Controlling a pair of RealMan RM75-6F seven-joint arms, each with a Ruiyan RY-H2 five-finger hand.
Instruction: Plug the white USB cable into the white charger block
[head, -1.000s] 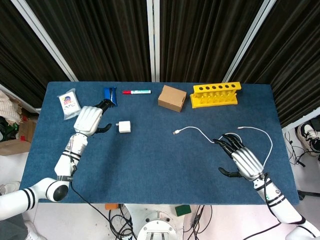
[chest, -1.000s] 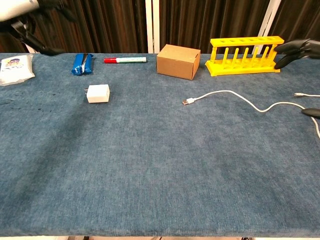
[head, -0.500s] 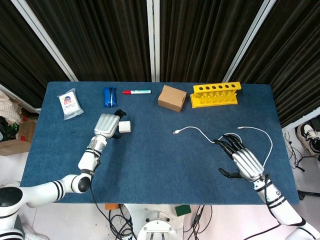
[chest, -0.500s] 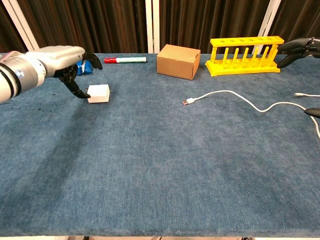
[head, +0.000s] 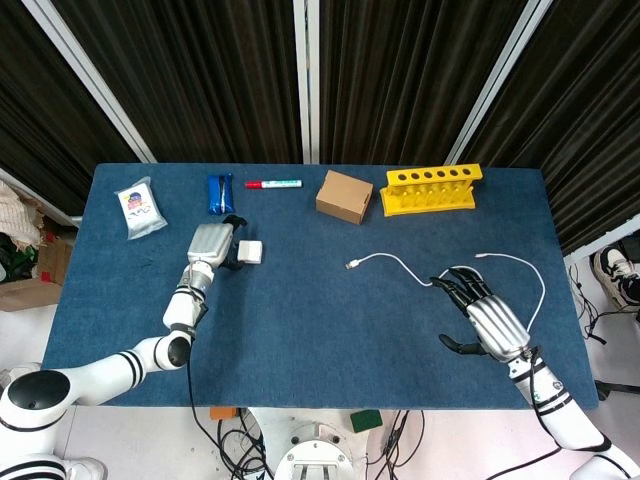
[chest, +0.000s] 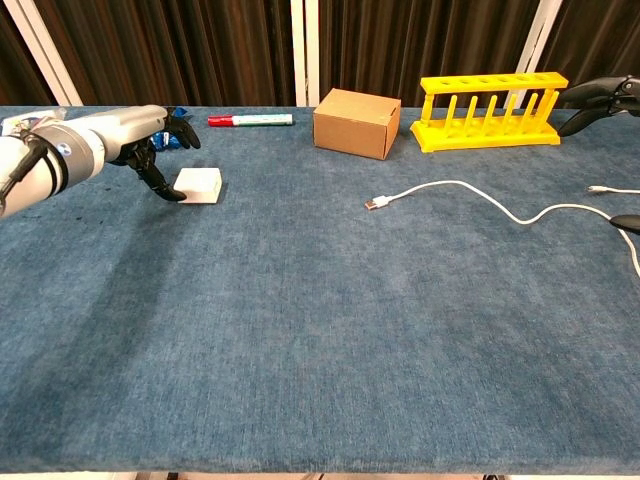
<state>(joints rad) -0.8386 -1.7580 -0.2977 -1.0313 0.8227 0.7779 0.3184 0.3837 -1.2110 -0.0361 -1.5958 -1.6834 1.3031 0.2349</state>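
Note:
The white charger block (head: 251, 252) (chest: 201, 185) lies on the blue table at the left. My left hand (head: 208, 243) (chest: 110, 145) is right beside it, open, its thumb against the block's left side and its fingers spread just behind it. The white USB cable (head: 400, 262) (chest: 460, 184) curves across the right half, and its plug (head: 352, 265) (chest: 376, 204) lies free on the cloth. My right hand (head: 488, 322) hovers open near the cable's middle stretch, holding nothing. In the chest view only its fingers (chest: 598, 95) show at the right edge.
A cardboard box (head: 344, 195) and a yellow test-tube rack (head: 432, 188) stand along the back. A red marker (head: 273, 184), a blue packet (head: 220, 191) and a white packet (head: 137, 207) lie at the back left. The table's right edge (head: 570, 300) is close to my right hand.
My left hand has moved right from near the blue packet and come down beside the charger block, its thumb now at the block's side. The right hand and the cable have barely moved.

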